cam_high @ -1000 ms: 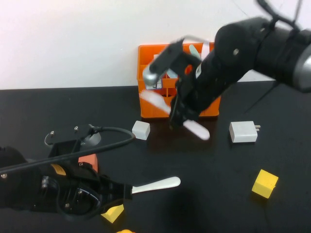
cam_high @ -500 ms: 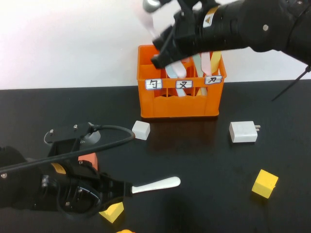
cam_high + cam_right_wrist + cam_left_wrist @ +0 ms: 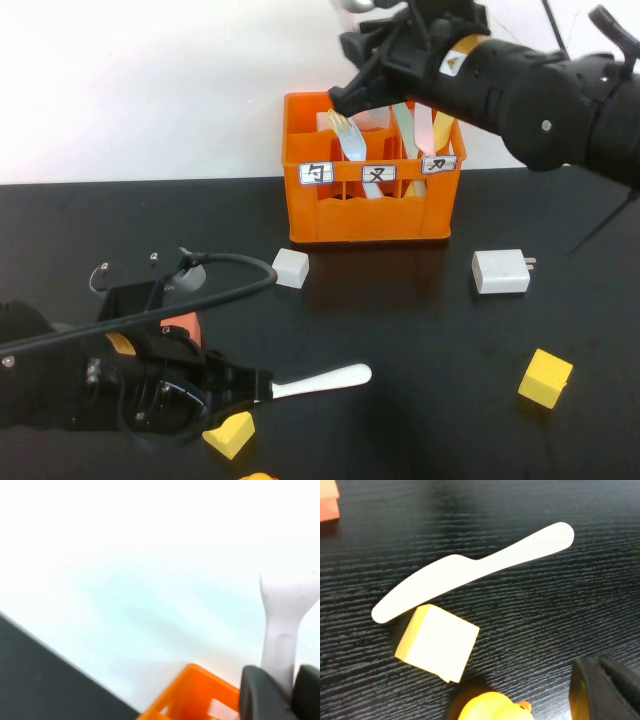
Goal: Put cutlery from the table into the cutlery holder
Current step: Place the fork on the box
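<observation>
Right gripper (image 3: 350, 90) hangs above the back rim of the cutlery holder (image 3: 370, 215), its jaws set narrow and clamped on a pale pink piece of cutlery (image 3: 282, 630). Whether it is the knife or the fork I cannot tell, since only its wide head end shows. That end stands out beyond the fingers on the side away from the holder, while the handle end is hidden behind the gripper. The long axis runs steeply, so the piece looks nearly lined up for a drop. The holder's open top lies directly below the claw, at about its left and middle compartments. Which of the two sits under the tip I cannot tell.

The light blue fork (image 3: 347, 135) already stands in the middle compartment, just under the claw's fingertips. I judge it could foul the descent there.

Left gripper (image 3: 255, 388) sits low over the table (image 3: 420, 330), jaws shut on nothing. The whitish knife (image 3: 470, 570) lies flat just ahead of it, long axis pointing away from the claw toward the robot's right, blade end nearer. A yellow block (image 3: 437, 642) touches the blade's edge. That arm is far nearer this knife.
</observation>
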`<state>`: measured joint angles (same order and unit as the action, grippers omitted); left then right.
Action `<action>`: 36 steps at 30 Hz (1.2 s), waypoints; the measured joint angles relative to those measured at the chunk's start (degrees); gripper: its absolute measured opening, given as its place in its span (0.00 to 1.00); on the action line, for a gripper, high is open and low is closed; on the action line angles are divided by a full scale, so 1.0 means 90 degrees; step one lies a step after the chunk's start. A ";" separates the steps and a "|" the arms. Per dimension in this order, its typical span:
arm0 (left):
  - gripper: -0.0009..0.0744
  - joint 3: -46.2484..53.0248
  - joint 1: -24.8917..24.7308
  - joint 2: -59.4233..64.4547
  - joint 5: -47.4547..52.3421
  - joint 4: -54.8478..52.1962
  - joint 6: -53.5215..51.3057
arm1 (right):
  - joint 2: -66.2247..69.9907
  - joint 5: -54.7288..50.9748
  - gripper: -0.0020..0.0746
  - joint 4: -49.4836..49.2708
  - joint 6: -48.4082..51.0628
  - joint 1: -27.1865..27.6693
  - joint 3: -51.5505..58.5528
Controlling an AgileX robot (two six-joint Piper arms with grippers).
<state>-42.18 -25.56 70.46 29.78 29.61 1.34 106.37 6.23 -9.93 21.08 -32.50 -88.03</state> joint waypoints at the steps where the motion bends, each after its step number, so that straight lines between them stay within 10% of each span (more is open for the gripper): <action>1: 0.01 0.0000 0.0000 0.0000 0.0000 0.0000 0.0000 | 0.0054 0.0114 0.19 -0.0120 0.0000 0.0060 0.0029; 29: 0.01 0.0000 0.0000 0.0000 -0.0201 0.0000 0.0000 | 0.1631 0.2146 0.20 -0.0719 0.0371 0.0269 0.0052; 36: 0.01 0.0000 0.0000 0.0000 -0.0250 0.0000 -0.0012 | 0.1682 0.2107 0.51 -0.0723 0.0290 0.0269 0.0052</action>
<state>-42.18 -25.56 70.46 27.53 29.61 1.24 121.51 25.19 -16.44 23.69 -30.08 -87.56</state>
